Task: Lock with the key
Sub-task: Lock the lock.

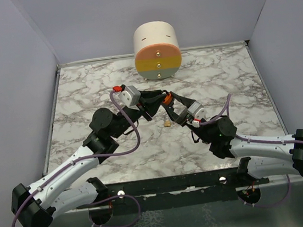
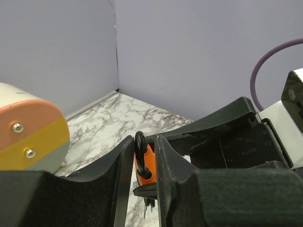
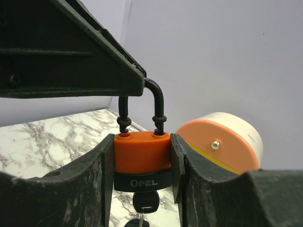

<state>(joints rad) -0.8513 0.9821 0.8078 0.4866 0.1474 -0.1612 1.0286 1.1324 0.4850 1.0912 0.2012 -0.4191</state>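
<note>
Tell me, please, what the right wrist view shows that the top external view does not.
Only the right wrist view shows the OPEL lettering on the padlock and a key at its underside. Only the top external view shows the left arm and right arm whole, and a small tan item on the marble table. Both show the orange padlock and the banded cylinder.
</note>
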